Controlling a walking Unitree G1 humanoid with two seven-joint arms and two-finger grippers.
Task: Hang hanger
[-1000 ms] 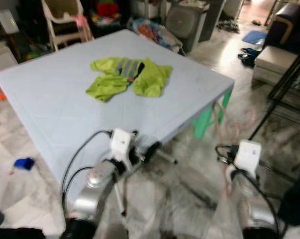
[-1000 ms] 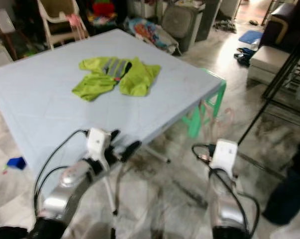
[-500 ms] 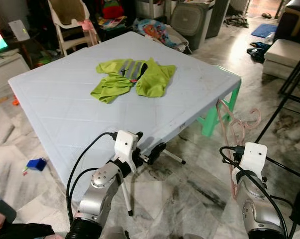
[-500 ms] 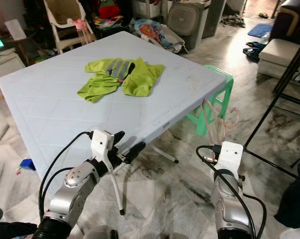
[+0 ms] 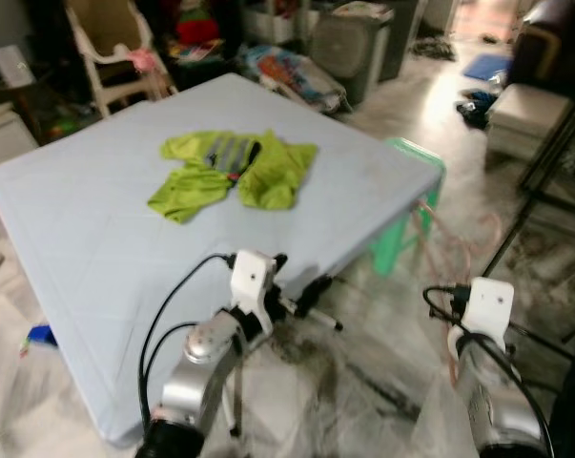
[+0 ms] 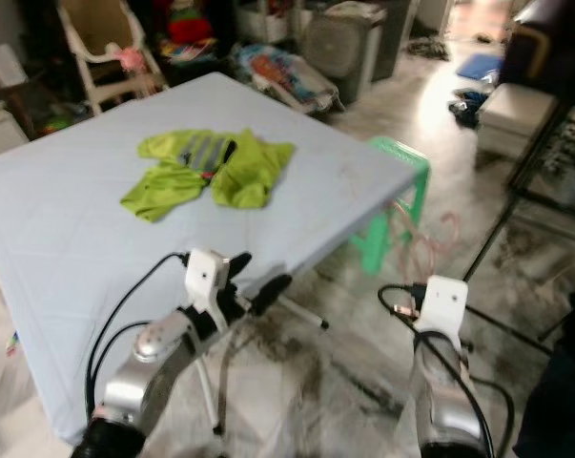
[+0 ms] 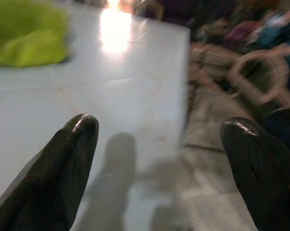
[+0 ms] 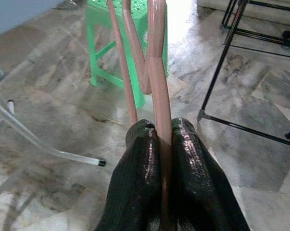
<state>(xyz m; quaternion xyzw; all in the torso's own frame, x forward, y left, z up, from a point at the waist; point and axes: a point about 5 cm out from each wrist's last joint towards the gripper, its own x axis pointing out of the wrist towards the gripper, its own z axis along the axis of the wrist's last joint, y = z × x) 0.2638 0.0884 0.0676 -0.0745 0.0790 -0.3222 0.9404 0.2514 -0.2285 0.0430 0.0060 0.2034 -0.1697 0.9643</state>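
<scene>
The right end effector [image 8: 160, 139] was clenched on a pink hanger [image 8: 154, 62], which rose in front of the green stool [image 8: 99, 29]; its upper part was cut off. The left end effector [image 7: 159, 139] hung released over the pale surface [image 5: 96, 219] edge, near the yellow-green vest [image 5: 232, 170]. Head views were blurred.

- shifted framing since half a second ago, so a camera move: table [image 5: 96, 239] and vest [image 5: 232, 170] a little lower left in frame, green stool [image 5: 406, 205] too.
- blurrier again.
- left gripper [image 5: 297, 286] slightly further right in frame.
</scene>
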